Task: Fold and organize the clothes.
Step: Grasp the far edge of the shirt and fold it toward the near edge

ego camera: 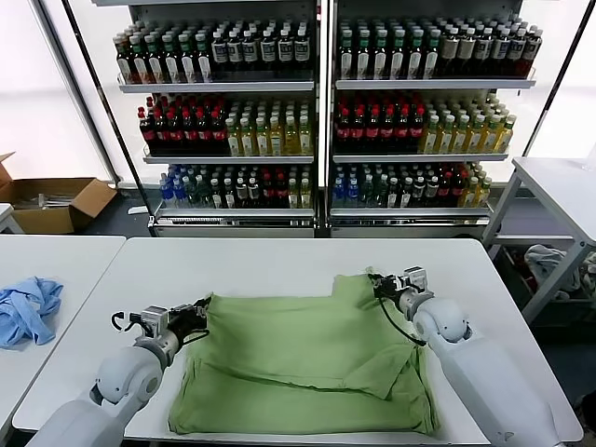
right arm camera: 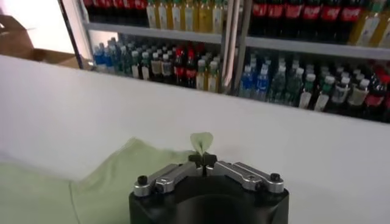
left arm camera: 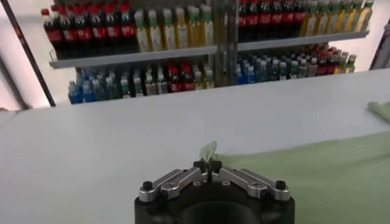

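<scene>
Fabric is pinched in both grippers as you are looking at the white table (ego camera: 279,265). The light green polo shirt (ego camera: 307,358) is lying partly folded across the lower middle of the head view. Your left gripper (ego camera: 198,309) is sitting at the shirt's left edge, jaws closed on a small tuft of green cloth, which is poking up between the fingertips (left arm camera: 207,164) in the left wrist view. Your right gripper (ego camera: 379,282) is sitting at the shirt's upper right corner, jaws likewise clamped on a peak of fabric (right arm camera: 202,141). A light blue garment (ego camera: 28,307) is lying crumpled on a second table at the left edge, well apart from the shirt. Shelves of bottles (ego camera: 317,102) are filling the upper half of the frame behind the table, and a cardboard box (ego camera: 51,200) is sitting on the floor at the upper left.
</scene>
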